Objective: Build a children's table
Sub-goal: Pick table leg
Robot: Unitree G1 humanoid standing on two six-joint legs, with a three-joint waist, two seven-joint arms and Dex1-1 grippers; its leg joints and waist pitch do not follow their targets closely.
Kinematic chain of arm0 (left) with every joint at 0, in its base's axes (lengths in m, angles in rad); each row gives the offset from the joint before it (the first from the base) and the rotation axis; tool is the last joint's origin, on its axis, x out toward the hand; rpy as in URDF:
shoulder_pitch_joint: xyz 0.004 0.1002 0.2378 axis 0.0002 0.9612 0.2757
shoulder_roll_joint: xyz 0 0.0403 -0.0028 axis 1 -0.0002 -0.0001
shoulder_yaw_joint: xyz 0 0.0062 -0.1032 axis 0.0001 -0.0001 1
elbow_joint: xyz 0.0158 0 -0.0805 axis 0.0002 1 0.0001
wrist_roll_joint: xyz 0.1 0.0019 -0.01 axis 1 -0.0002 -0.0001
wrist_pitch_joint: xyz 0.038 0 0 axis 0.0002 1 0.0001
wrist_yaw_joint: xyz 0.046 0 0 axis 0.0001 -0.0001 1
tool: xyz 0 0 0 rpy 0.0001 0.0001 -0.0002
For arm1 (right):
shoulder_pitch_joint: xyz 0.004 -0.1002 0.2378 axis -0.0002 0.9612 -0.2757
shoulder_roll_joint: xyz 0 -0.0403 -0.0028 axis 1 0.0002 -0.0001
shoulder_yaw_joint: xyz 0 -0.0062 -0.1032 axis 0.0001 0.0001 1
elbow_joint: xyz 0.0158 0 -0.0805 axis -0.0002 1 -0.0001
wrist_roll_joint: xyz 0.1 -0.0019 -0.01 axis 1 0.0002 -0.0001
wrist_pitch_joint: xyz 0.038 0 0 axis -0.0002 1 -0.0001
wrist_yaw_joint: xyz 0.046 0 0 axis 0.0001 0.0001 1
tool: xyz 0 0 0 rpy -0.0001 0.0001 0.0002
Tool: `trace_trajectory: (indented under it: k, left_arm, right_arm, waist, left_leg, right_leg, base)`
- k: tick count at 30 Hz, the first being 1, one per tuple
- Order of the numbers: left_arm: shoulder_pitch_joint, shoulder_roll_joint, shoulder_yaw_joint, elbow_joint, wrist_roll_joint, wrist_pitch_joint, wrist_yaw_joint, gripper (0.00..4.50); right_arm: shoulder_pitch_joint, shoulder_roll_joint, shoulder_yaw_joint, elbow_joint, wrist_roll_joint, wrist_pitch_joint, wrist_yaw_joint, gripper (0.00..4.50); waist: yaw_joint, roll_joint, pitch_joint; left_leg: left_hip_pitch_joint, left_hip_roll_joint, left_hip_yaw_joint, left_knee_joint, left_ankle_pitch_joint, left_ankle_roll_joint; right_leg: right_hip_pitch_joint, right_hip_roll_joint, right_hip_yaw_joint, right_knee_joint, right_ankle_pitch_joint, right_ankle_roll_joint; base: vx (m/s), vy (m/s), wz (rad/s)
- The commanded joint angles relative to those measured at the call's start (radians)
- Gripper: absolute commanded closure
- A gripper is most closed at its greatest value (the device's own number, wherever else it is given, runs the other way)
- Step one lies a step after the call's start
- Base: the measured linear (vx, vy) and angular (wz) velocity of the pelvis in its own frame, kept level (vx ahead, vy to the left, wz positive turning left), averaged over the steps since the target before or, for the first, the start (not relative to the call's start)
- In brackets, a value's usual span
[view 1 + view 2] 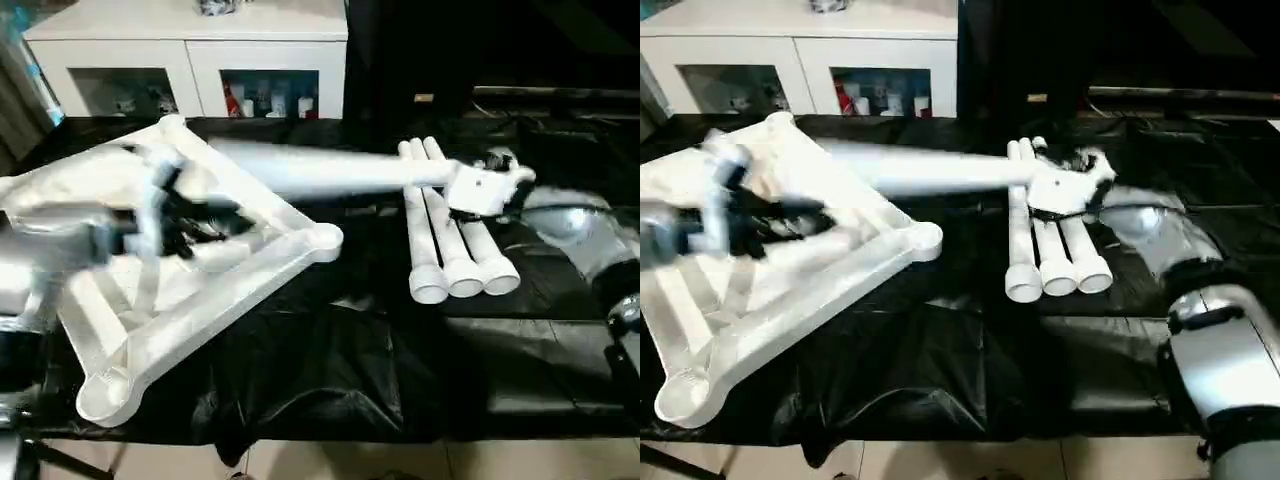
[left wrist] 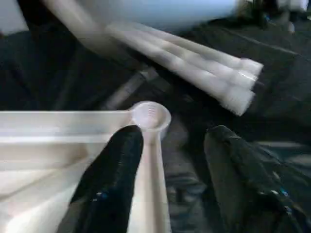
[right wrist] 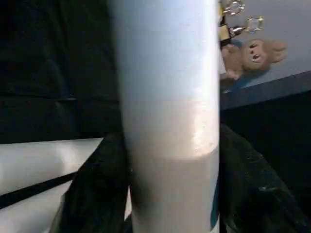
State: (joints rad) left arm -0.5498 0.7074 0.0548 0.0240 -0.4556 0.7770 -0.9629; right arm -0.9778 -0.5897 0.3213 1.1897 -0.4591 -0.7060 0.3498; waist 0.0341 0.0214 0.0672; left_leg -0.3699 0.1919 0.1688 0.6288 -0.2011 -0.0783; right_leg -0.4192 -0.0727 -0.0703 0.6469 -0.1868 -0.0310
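The children's table top [image 1: 250, 290] lies upside down on the left of the black cloth, ribbed underside up, with round corner sockets [image 2: 150, 116]. My left gripper [image 1: 200, 228] hovers over its middle; in the left wrist view its fingers [image 2: 114, 179] stand apart astride the rim near a socket, so it is open. My right gripper [image 1: 478, 188] is shut on one white leg [image 1: 300, 168], with a black finger [image 3: 92, 189] pressed against each side. That leg sticks out level to the left, over the top's far corner. Three more legs [image 1: 455, 250] lie side by side beneath the right gripper.
A white glass-door cabinet [image 1: 190, 60] stands behind the work table. Wrinkled black cloth [image 1: 340, 380] covers the table down to its front edge, with pale floor below. My silver right forearm [image 1: 1210, 350] comes in from the right.
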Motion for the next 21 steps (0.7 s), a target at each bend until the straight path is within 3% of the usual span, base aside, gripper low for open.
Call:
trace_trajectory:
  k: [1, 5, 7, 9, 10, 11, 13, 14, 15, 17, 18, 21]
  left_arm:
    - [-0.004, 0.013, 0.062, 0.031, 0.009, -0.032, 0.040, 1.94]
    - [-0.010, 0.010, 0.093, 0.054, 0.015, -0.045, 0.079, 1.94]
    - [-0.013, -0.009, 0.113, 0.069, 0.019, -0.053, 0.122, 1.94]
    - [-0.015, -0.052, 0.126, 0.074, 0.022, -0.045, 0.180, 1.94]
    - [-0.015, -0.052, 0.126, 0.074, 0.022, -0.045, 0.180, 1.94]
    - [-0.021, -0.109, 0.127, 0.080, 0.020, -0.049, 0.236, 1.94]
    - [-0.026, -0.147, 0.125, 0.079, 0.015, -0.049, 0.266, 1.94]
    - [-0.031, -0.181, 0.123, 0.073, 0.003, -0.042, 0.285, 1.94]
    - [-0.034, -0.202, 0.121, 0.068, -0.006, -0.036, 0.294, 1.94]
    - [-0.041, -0.267, 0.108, 0.042, -0.043, -0.021, 0.307, 1.76]
    - [-0.041, -0.267, 0.108, 0.042, -0.043, -0.021, 0.307, 1.65]
    - [-0.051, -0.361, 0.080, -0.031, -0.155, 0.015, 0.246, 1.46]
  right_arm:
    - [0.014, 0.004, -0.025, -0.011, 0.033, 0.013, 0.019, 2.51]
    - [0.025, 0.008, -0.048, -0.007, 0.061, 0.039, 0.036, 2.61]
    - [0.033, 0.033, -0.111, -0.002, 0.147, 0.089, 0.076, 2.62]
    - [0.036, 0.089, -0.220, -0.014, 0.290, 0.172, 0.130, 2.62]
    - [0.036, 0.089, -0.220, -0.014, 0.290, 0.172, 0.130, 2.62]
    - [0.036, 0.174, -0.342, -0.058, 0.482, 0.314, 0.230, 2.63]
    - [0.042, 0.224, -0.400, -0.102, 0.600, 0.427, 0.319, 2.64]
    - [0.054, 0.254, -0.421, -0.148, 0.679, 0.523, 0.408, 2.64]
    - [0.063, 0.270, -0.428, -0.176, 0.721, 0.577, 0.460, 2.64]
    - [0.088, 0.307, -0.450, -0.253, 0.825, 0.774, 0.592, 2.64]
    - [0.088, 0.307, -0.450, -0.253, 0.825, 0.774, 0.592, 2.64]
    - [0.121, 0.335, -0.454, -0.352, 0.944, 1.011, 0.724, 2.64]
  waist:
    - [0.004, 0.007, -0.077]
    - [0.005, 0.009, -0.076]
    - [0.004, 0.008, -0.077]
    - [0.005, 0.009, -0.079]
    - [0.006, 0.012, -0.079]
    - [0.007, 0.015, -0.080]
    - [0.007, 0.015, -0.082]
    - [0.012, 0.016, -0.083]
    - [0.010, 0.012, -0.082]
    - [0.026, 0.011, -0.087]
    - [0.026, 0.011, -0.087]
    - [0.050, 0.002, -0.088]
  left_leg:
    - [-0.003, 0.011, -0.001, -0.058, -0.182, 0.052]
    - [-0.002, 0.009, -0.001, -0.059, -0.203, 0.050]
    - [-0.002, 0.010, -0.001, -0.060, -0.205, 0.056]
    - [-0.002, 0.014, -0.004, -0.061, -0.199, 0.062]
    - [-0.002, 0.017, -0.005, -0.062, -0.194, 0.070]
    - [0.000, 0.017, -0.004, -0.061, -0.193, 0.076]
    - [-0.002, 0.020, -0.006, -0.064, -0.186, 0.092]
    - [-0.003, 0.023, -0.009, -0.065, -0.168, 0.107]
    - [-0.005, 0.022, -0.005, -0.064, -0.161, 0.118]
    - [-0.003, 0.027, -0.007, -0.061, -0.131, 0.132]
    - [-0.005, 0.026, -0.006, -0.062, -0.126, 0.131]
    - [0.000, 0.030, -0.004, -0.062, -0.115, 0.111]
  right_leg:
    - [0.069, -0.042, 0.040, -0.071, -0.150, -0.257]
    - [0.070, -0.042, 0.039, -0.074, -0.163, -0.256]
    - [0.071, -0.042, 0.040, -0.073, -0.156, -0.258]
    - [0.073, -0.046, 0.041, -0.071, -0.144, -0.263]
    - [0.072, -0.048, 0.041, -0.071, -0.130, -0.273]
    - [0.072, -0.047, 0.040, -0.069, -0.116, -0.282]
    - [0.077, -0.048, 0.039, -0.068, -0.096, -0.290]
    - [0.080, -0.049, 0.037, -0.065, -0.070, -0.298]
    - [0.081, -0.043, 0.036, -0.066, -0.056, -0.303]
    - [0.078, -0.052, 0.037, -0.064, -0.031, -0.317]
    - [0.077, -0.050, 0.036, -0.064, -0.034, -0.318]
    - [0.073, -0.057, 0.037, -0.068, -0.077, -0.307]
  base:
    - [0.000, 0.000, 0.00]
    - [0.000, 0.000, 0.00]
    - [0.000, 0.000, 0.00]
    - [0.000, 0.000, 0.00]
    - [0.000, 0.000, 0.00]
    - [0.000, 0.000, 0.00]
    - [0.000, 0.000, 0.00]
    - [0.000, 0.000, 0.00]
    - [0.000, 0.000, 0.00]
    - [0.000, 0.000, 0.00]
    - [0.000, 0.000, 0.00]
    - [0.000, 0.000, 0.00]
